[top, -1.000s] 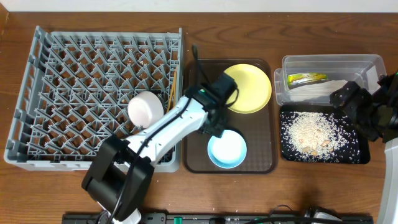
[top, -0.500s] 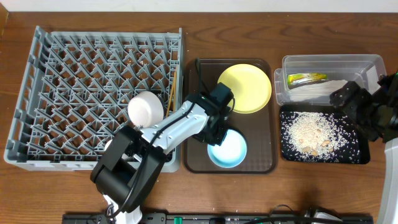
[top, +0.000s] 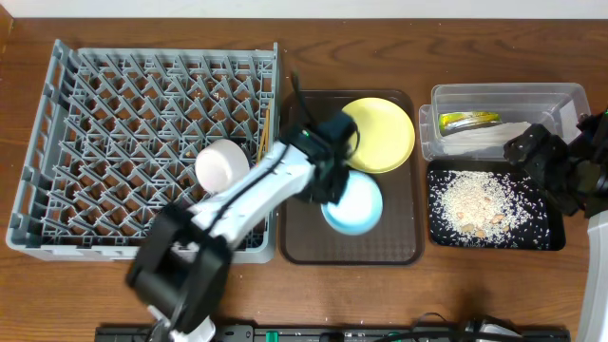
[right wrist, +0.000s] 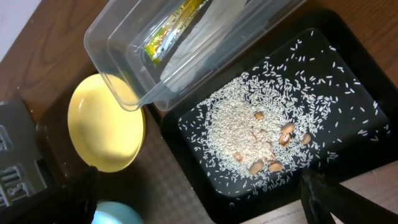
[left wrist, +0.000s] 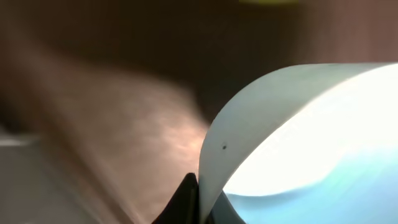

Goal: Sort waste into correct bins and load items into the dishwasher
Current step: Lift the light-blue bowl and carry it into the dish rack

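The rack (top: 57, 142) at the left holds the white bowl (top: 221, 163). Only the left wrist view shows the left jaws pinched shut on the rim of the blue bowl (left wrist: 298, 143); overhead, it tilts beside the near edge of the plate (top: 380, 133), with bare brown tray (top: 380, 249) nearer. The right jaws gape empty above the rice tray (right wrist: 189, 143).

I take the brown tray (top: 302, 245) as my mark. Its near strip lies bare, so I can pass there. The yellow plate (top: 388, 133) fills its far right corner, with the light-blue bowl (top: 357, 205) close beside it. Left of the tray the grey rack (top: 57, 142) walls me off, a white bowl (top: 221, 163) inside. Right of it stand the clear tub (top: 503, 88) and the black tray (top: 546, 237).
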Tool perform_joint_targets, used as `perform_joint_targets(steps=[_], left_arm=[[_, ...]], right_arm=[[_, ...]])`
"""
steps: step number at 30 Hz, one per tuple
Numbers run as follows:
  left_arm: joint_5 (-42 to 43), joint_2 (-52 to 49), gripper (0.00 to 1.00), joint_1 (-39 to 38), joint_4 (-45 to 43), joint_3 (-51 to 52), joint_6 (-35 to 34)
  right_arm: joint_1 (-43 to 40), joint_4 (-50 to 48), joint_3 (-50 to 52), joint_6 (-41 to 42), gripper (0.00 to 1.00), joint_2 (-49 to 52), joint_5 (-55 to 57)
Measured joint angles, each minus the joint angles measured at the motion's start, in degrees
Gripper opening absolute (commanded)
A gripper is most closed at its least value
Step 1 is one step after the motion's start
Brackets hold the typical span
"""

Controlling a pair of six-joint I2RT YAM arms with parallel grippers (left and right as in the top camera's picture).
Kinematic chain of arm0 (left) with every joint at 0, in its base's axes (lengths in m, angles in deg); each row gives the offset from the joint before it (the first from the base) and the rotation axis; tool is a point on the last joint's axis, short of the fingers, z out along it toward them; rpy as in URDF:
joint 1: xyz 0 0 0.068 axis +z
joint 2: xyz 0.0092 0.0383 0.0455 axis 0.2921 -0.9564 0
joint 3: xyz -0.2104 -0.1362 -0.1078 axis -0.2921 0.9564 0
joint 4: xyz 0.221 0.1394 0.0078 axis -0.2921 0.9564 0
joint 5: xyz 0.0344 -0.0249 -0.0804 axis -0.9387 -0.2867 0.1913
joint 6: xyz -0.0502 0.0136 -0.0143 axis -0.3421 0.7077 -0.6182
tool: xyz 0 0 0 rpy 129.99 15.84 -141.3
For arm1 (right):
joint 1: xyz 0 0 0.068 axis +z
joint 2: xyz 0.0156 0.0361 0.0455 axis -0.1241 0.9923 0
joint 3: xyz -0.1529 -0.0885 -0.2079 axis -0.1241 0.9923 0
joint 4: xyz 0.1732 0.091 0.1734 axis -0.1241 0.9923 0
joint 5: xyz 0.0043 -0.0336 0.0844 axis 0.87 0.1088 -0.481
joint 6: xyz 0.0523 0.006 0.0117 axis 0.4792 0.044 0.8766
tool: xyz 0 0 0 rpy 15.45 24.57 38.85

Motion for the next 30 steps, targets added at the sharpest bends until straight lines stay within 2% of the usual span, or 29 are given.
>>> perform_joint_targets(steps=[3, 7, 11, 15, 21, 30], left_arm=[[-10.9, 6.1, 0.07, 1.3, 0.5, -3.0, -1.6], [-31.1, 12.3, 0.07, 3.0, 0.4, -4.5, -3.6], [-50.3, 12.0, 0.07, 5.3, -0.9, -4.5, -4.5], [-64.5, 8.5, 0.08, 8.2, -5.1, -4.5, -4.4], [-74.9, 1.5, 0.07, 10.6, -11.8, -4.5, -2.2], [-81.2, -7.3, 0.08, 10.6, -13.5, -4.5, -0.3]], right_arm=[[0.0, 0.0, 0.0, 0.0, 0.99, 0.0, 0.0], [0.0, 0.0, 0.0, 0.0, 0.99, 0.0, 0.0], [0.0, 0.0, 0.0, 0.0, 0.99, 0.0, 0.0], [0.0, 0.0, 0.0, 0.0, 0.99, 0.0, 0.0], [0.0, 0.0, 0.0, 0.0, 0.99, 0.0, 0.0], [0.0, 0.0, 0.0, 0.0, 0.99, 0.0, 0.0]])
